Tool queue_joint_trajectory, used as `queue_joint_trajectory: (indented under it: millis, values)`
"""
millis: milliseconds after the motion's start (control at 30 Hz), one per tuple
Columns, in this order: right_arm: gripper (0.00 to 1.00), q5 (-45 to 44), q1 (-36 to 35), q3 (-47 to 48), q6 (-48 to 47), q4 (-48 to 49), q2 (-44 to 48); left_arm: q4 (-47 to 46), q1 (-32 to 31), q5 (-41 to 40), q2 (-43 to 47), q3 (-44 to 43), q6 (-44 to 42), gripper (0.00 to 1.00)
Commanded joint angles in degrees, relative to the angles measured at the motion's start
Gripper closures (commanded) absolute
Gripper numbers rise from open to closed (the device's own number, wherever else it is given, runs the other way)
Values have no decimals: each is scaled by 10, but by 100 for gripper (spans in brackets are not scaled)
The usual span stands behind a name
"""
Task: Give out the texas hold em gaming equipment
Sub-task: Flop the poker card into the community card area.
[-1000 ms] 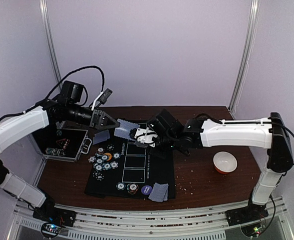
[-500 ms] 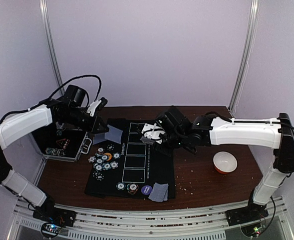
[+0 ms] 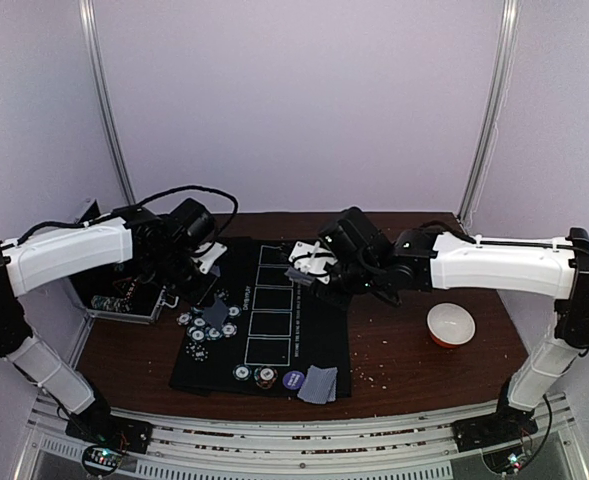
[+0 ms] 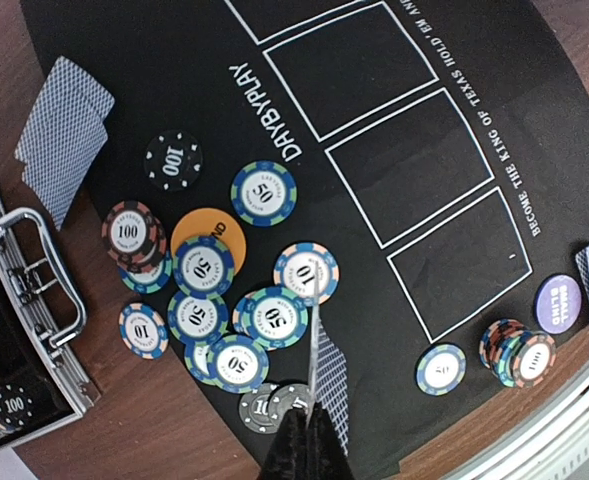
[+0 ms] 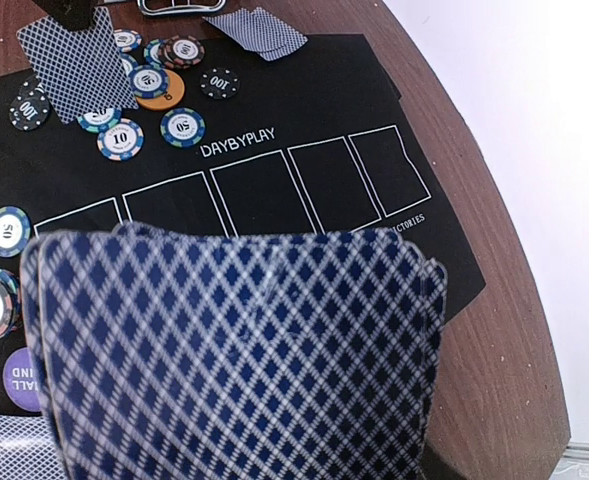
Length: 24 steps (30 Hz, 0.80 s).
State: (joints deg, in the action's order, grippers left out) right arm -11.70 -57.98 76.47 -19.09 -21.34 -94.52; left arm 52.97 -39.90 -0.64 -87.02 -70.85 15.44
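My left gripper (image 4: 310, 412) is shut on one blue-backed playing card (image 4: 332, 385). The card shows edge-on and hangs just above the cluster of poker chips (image 4: 206, 300) at the left of the black mat (image 3: 274, 345). In the top view this gripper (image 3: 211, 296) is over the chips (image 3: 206, 322). My right gripper (image 3: 310, 268) hovers over the mat's far edge, shut on a stack of playing cards (image 5: 234, 350) that hides its fingers. Two cards (image 3: 319, 383), a purple disc (image 3: 294, 380) and some chips (image 3: 254, 375) lie at the mat's near edge. Another pair of cards (image 4: 64, 130) lies at the far left.
An open metal case (image 3: 124, 290) with chips inside stands left of the mat, its handle (image 4: 39, 265) facing the chips. A white bowl with an orange outside (image 3: 450, 324) sits on the brown table at the right. Crumbs dot the wood near the bowl.
My left gripper has carried its card from beside the right gripper's stack toward the near left, down over the chips. The right gripper has shifted slightly right with its stack.
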Motion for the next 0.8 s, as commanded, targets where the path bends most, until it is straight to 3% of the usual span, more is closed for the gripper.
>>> queue_joint_trajectory:
  millis: [0, 233, 500, 767]
  values:
    - [54, -14, 3, -7, 9, -4, 24, -5, -17, 10, -14, 5, 50, 100]
    - [54, -5, 3, -8, 12, -2, 32, -11, -42, 40, -49, 22, 109, 100]
    - [54, 0, 2, -17, 12, 0, 38, -6, -82, 16, -91, -2, 136, 100]
    - [54, -2, 3, -21, 10, -4, 45, -31, -100, 48, -106, -6, 154, 100]
